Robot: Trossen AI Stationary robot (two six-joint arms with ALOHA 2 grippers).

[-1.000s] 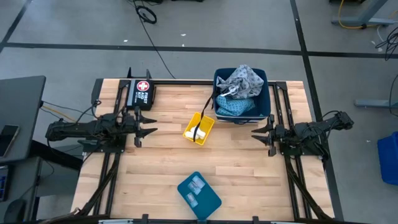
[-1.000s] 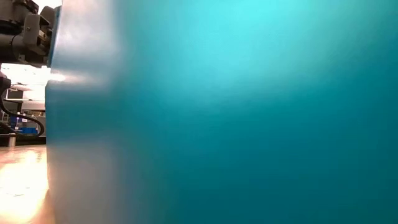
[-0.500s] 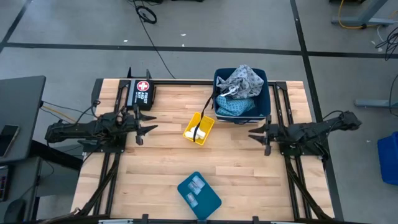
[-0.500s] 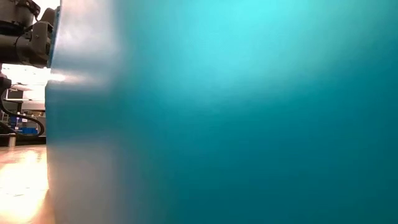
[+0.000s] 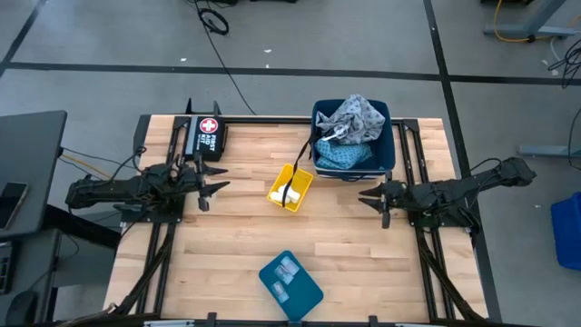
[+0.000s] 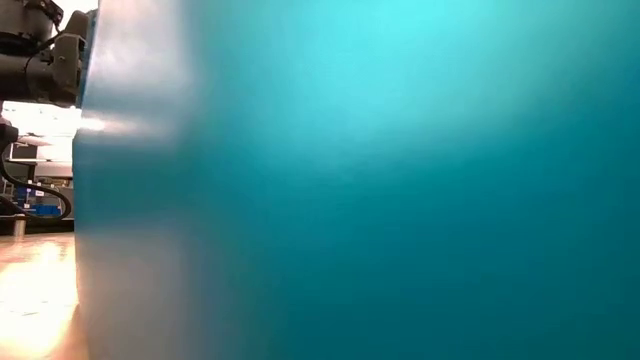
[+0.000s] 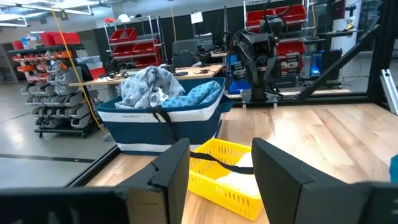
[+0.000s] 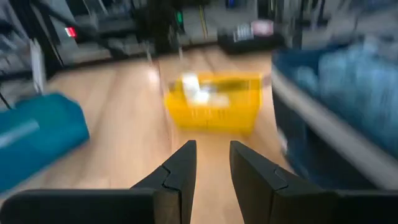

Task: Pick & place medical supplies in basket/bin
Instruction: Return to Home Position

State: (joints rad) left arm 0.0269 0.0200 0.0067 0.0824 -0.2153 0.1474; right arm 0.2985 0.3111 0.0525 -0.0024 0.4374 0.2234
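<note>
The left gripper (image 5: 214, 192) hangs open and empty to the left of the yellow basket (image 5: 290, 187). The right gripper (image 5: 374, 197) faces the basket from the right, its 2 fingers apart with nothing between them. White rolls (image 7: 239, 178) lie in the basket under a black strap (image 7: 217, 158). Behind the basket, to its right, the blue and white bin (image 5: 393, 136) holds 2 pads, the grey-blue pad (image 5: 356, 116) farther from the basket than the blue pad (image 5: 339, 157). In front of the basket, a teal bin (image 5: 307, 291) holds clear packets (image 5: 287, 269); its wall fills the low view. A black case (image 5: 205, 136) lies behind the basket to its left. All stand on a pale wood table (image 5: 236, 245) over grey floor (image 5: 109, 36) crossed by dark tape. Past the basket, the left wrist view shows racks of red bins (image 7: 127, 37).
</note>
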